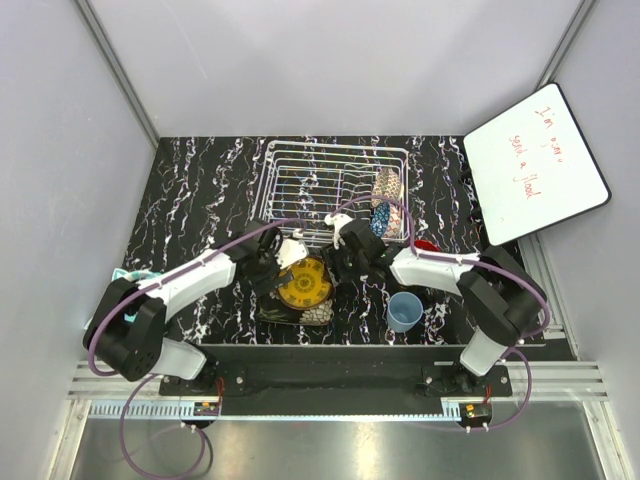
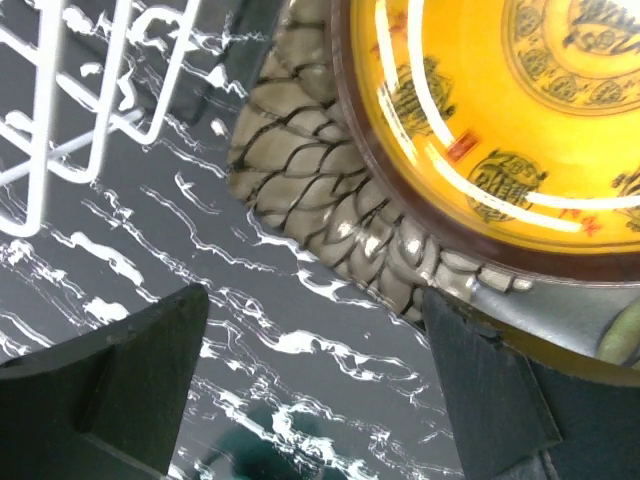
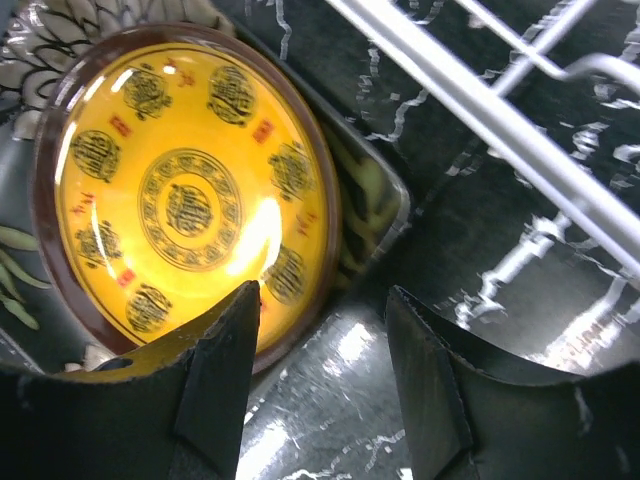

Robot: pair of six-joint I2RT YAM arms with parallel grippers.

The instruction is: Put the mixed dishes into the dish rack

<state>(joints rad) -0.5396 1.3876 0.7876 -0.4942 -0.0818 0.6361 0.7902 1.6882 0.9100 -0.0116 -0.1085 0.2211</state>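
The left tool and the right tool are both spread apart, one at each side of the yellow plate. It sits on the dark plate on the counter.

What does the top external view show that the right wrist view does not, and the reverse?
Only the top external view shows the light-blue cup, the white board with red writing, the left arm and the right arm. Only the right wrist view shows the open fingers of the right gripper up close and the medallions printed on the yellow-orange patterned round plate. Both show that plate lying on the dark patterned squarish plate, the white wire dish rack and the black marbled table.
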